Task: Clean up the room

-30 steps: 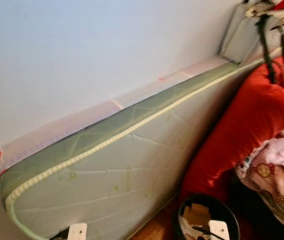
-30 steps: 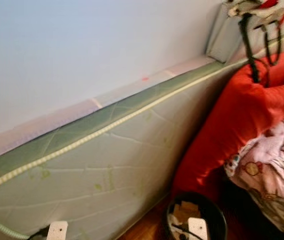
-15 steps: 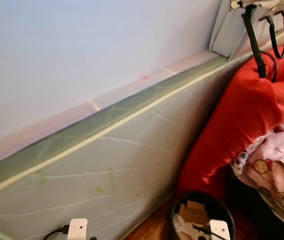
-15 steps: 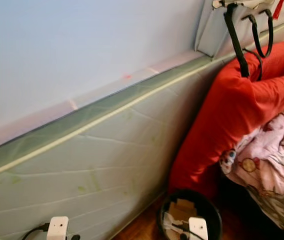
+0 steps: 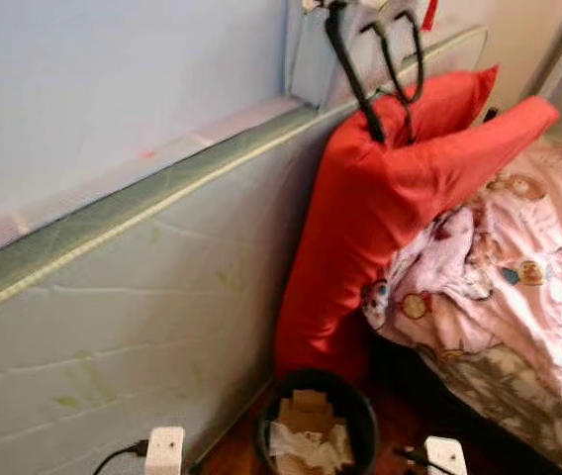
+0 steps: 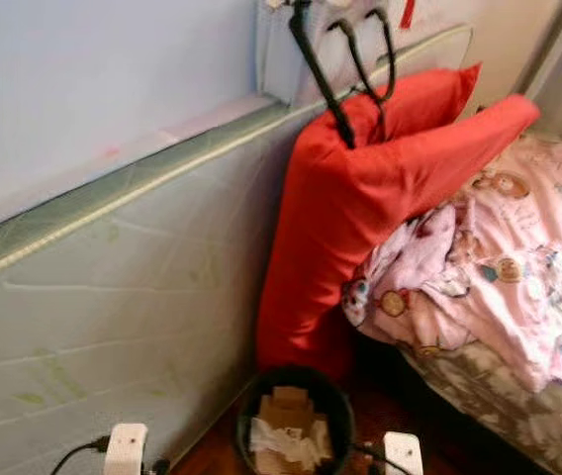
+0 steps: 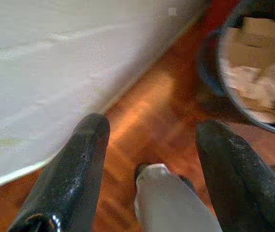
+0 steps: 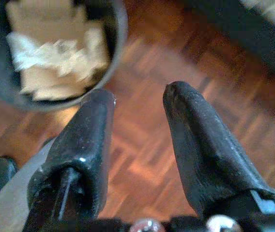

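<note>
View: we had swung from mattress (image 5: 113, 307) toward bed (image 5: 518, 297), a camera turn.
Bin (image 5: 316, 426): before us, beside pillow (image 5: 380, 208) (paper-filled).
Left gripper (image 7: 152, 145), right gripper (image 8: 137, 121): spread, empty, beside bin.

A mattress (image 5: 133, 297) on its edge runs off the frame's left side. A red pillow (image 5: 360, 218) stands left of the bed's (image 5: 499, 386) near corner, while the bed's right end is cropped. The bin's (image 5: 316, 426) lower rim is cut off — its paper contents (image 7: 258, 67) blur in the wrist views.
</note>
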### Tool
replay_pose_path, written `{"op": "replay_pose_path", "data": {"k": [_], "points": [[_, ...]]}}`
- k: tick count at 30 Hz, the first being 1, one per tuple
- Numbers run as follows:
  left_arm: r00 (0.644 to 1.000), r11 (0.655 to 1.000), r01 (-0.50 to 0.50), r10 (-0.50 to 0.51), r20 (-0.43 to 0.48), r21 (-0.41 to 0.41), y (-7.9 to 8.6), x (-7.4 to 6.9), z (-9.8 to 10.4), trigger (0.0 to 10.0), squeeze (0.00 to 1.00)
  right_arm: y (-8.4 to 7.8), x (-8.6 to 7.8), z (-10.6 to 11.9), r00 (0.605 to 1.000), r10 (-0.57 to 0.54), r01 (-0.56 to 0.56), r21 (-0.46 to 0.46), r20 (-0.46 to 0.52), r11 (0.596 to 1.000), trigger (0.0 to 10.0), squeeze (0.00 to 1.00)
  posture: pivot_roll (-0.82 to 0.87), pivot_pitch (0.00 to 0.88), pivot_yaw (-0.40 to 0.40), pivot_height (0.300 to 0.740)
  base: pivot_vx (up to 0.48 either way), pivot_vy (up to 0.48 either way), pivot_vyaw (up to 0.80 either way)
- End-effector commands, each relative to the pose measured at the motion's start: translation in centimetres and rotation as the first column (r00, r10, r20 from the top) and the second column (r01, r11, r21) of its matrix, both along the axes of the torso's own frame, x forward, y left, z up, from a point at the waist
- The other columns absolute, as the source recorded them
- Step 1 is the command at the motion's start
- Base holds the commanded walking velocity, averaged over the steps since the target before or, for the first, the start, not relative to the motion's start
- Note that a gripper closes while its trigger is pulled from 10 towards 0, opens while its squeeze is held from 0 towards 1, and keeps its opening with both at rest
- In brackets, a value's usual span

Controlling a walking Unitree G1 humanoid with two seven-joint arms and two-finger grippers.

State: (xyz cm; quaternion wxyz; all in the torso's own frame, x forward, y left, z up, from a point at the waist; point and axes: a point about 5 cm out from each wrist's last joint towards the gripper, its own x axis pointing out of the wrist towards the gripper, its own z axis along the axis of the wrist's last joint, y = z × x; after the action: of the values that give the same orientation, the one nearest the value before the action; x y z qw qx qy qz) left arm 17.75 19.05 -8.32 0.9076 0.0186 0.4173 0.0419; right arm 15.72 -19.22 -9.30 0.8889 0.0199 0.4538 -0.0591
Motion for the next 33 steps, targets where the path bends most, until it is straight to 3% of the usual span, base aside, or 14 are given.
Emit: {"op": "replay_pose_path", "data": {"k": [1, 12, 33], "points": [[0.998, 0.999, -0.045, 0.044, -0.036, -0.01, 4.93, 2.03, 1.72, 10.0, 0.0, -2.96, 1.31, 0.88, 0.999, -0.005, 0.008, 0.051, -0.047, 0.999, 10.0, 0.0, 0.0, 0.0, -0.066, 0.74, 0.0, 0.0, 0.0], [0.998, 0.998, -0.053, 0.053, -0.031, -0.015, 4.89, 2.2, 1.8, 10.0, 0.0, -2.99, 1.52, 0.99, 0.999, -0.003, 0.005, 0.057, -0.04, 0.998, 10.0, 0.0, 0.0, 0.0, -0.072, 0.74, 0.0, -0.044, 0.0], [0.998, 0.998, -0.055, 0.054, -0.03, -0.009, 5.1, 2.23, 1.87, 10.0, 0.0, -2.73, 1.57, 0.96, 0.999, -0.009, 0.011, 0.072, -0.039, 0.997, 10.0, 0.0, 0.01, 0.0, -0.059, 0.74, 0.0, -0.48, 0.0]]}}
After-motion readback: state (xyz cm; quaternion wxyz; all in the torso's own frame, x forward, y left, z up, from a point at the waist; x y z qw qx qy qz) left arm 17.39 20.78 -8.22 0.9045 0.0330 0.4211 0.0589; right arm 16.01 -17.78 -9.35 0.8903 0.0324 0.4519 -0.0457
